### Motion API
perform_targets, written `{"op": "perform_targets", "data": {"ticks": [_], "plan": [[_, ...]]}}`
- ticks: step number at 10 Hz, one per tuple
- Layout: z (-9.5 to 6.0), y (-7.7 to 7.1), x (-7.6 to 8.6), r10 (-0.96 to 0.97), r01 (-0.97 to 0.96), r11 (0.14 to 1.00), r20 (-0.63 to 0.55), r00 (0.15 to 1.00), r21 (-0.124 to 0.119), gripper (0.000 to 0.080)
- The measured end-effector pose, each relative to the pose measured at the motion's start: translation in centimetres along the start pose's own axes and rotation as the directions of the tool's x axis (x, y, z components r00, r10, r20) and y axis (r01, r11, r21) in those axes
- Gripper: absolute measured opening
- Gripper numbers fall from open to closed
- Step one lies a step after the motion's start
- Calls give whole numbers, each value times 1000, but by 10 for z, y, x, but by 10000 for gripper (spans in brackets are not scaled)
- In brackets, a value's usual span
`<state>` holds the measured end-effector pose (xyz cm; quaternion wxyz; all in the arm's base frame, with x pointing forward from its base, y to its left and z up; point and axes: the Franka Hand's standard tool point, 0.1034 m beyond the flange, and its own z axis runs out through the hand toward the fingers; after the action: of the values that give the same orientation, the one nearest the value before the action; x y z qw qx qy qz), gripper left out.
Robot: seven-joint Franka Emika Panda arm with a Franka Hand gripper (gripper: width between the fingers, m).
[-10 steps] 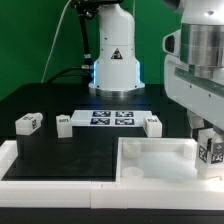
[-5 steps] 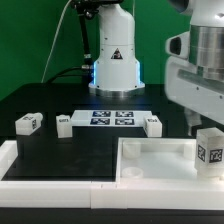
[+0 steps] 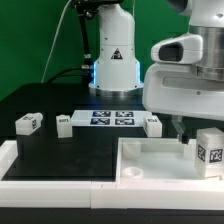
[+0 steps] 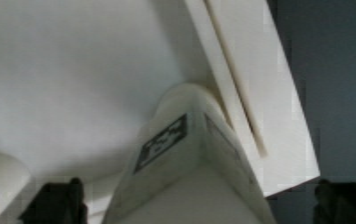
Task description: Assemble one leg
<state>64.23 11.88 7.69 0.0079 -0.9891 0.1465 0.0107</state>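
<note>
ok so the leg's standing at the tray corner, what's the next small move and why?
Probably lower the gripper around the leg and close on it. The fingers look spread wide in the wrist view, so the leg is unheld, standing upright at the tray's corner on the exterior view's right. Whether it's fully seated can't be told.

The leg [image 3: 209, 152] and tray [image 3: 134, 166] are smooth white plastic; the table [image 3: 70, 155] is matt black.

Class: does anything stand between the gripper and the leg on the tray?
Nothing visible does. The open gripper hangs over the upright leg, with the leg between its fingers.
</note>
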Motion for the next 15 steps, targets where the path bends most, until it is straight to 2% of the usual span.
{"op": "perform_targets", "data": {"ticks": [3,5,6,7,8,9,12,13,15], "plan": [[-3,0,1,-354,354,935,-5,935,-19,649],[-3,2,3,-420,420,907,-4,907,-19,649],[-3,2,3,-419,419,908,-4,908,-19,554],[-3,3,3,-419,419,908,-3,908,-19,554],[-3,2,2,-395,395,918,-4,919,-18,368],[-2,2,2,-358,358,933,-4,934,-18,291],[-1,2,3,-27,27,1000,-15,1000,-14,291],[-1,2,3,118,-118,993,-15,993,-14,291],[-1,3,3,425,-425,905,-16,905,-16,291]]}}
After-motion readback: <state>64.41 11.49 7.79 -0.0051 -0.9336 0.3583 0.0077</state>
